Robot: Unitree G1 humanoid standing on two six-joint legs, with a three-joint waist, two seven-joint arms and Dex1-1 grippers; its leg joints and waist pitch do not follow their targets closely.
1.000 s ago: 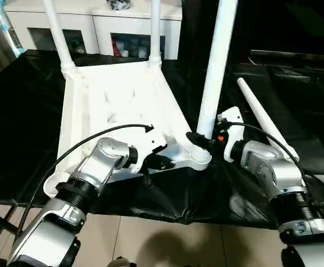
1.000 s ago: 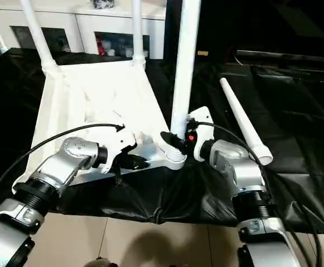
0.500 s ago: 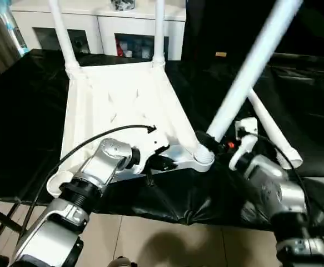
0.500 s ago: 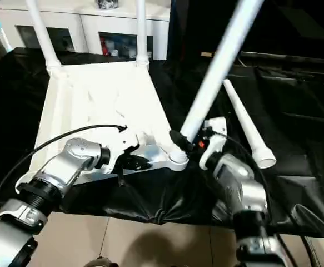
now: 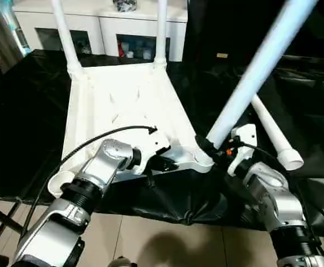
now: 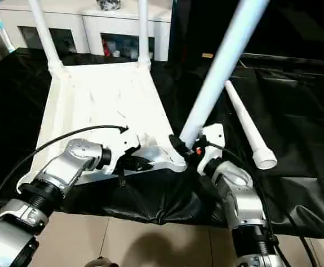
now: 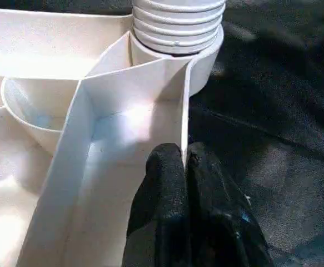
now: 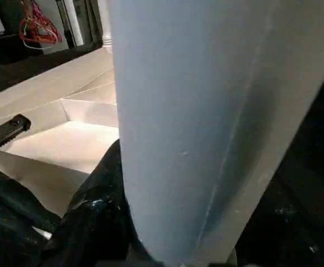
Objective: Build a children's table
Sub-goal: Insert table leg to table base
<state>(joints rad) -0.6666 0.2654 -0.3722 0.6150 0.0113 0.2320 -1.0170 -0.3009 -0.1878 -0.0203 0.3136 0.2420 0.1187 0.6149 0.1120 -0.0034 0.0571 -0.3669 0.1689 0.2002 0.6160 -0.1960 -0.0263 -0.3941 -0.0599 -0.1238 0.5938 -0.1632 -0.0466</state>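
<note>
A white children's table (image 5: 123, 105) lies upside down on a table draped in black cloth (image 5: 23, 122), its ribbed underside facing up. Two white legs (image 5: 63, 30) stand upright in the far corner sockets. At the near right corner, the right tool (image 5: 210, 150) grips a third leg (image 5: 256, 69) near its base; this leg leans steeply up and to the right, not seated in its socket. The left tool (image 7: 185, 161), fingers pressed together, pinches a thin rib at the near edge of the underside. A fourth leg (image 5: 275, 136) lies loose on the cloth to the right. A white cabinet (image 5: 106, 28) stands beyond.
</note>
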